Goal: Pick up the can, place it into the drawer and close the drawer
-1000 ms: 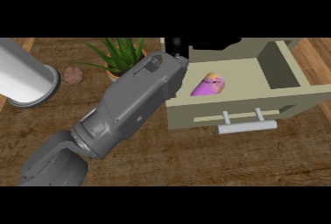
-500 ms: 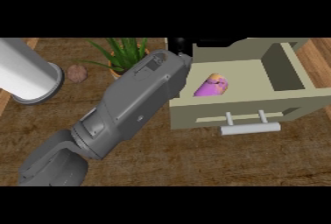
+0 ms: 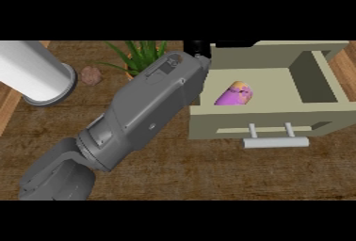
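**Can in the drawer: clear the hand, then push it shut**

Nearest to us, the long grey forearm [image 3: 139, 117] sweeps up from the lower left across the brown wooden counter [image 3: 208, 174]. Just beyond sits the pale beige open drawer [image 3: 264, 123], its front wall facing the robot with a light grey bar handle [image 3: 275, 142] sticking out towards us.

And inside it lies the purple can with a yellow-orange end [image 3: 234, 94], towards the left side, just beside the end of the forearm. It lies tilted, long axis running from near-left to far-right, with the yellow-orange end pointing away and to the right. I cannot tell whether it touches the arm.

Only a sliver of the black left hand [image 3: 197, 48] shows, at the drawer's far left corner. The picture's top edge cuts off the rest, so I cannot tell how far open it is or whether it has hold of anything.

My read is that the can is placed and closing comes next. To do it well, lift the hand straight up clear of the left wall without nudging the can. Then come round to the front and push squarely by the handle, straight away from the robot.

Furthest back stand a green spiky plant [image 3: 142, 54], a small brown stone-like lump [image 3: 90, 74] and a big white cylinder [image 3: 35, 70].
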Controlling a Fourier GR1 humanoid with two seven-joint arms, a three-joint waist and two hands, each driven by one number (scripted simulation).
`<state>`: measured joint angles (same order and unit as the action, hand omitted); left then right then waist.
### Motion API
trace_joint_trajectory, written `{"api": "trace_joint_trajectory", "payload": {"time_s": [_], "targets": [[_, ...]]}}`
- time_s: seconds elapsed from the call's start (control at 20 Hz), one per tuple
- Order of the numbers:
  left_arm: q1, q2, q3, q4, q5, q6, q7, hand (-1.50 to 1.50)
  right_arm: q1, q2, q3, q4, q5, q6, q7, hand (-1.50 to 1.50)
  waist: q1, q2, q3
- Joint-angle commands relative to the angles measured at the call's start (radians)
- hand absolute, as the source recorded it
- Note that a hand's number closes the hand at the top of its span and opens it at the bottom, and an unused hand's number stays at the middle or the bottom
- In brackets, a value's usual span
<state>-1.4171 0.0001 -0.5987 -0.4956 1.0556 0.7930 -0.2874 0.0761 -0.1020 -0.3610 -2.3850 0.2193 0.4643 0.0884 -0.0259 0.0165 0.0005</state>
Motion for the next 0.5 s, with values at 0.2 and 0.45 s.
{"api": "trace_joint_trajectory", "payload": {"time_s": [0.2,0.45], "targets": [[-0.044,0.000,0.007,-0.007,-0.002,0.025,0.060,-1.50,-0.248,-0.022,0.217,0.228,0.409,-0.137,-0.018,-1.50,0.037,-0.007,-0.001],[0.013,0.047,-0.006,-0.050,-0.044,0.012,0.080,-1.50,-0.281,0.002,0.348,0.381,0.607,-0.243,-0.092,-1.50,0.053,-0.015,-0.001]]}}
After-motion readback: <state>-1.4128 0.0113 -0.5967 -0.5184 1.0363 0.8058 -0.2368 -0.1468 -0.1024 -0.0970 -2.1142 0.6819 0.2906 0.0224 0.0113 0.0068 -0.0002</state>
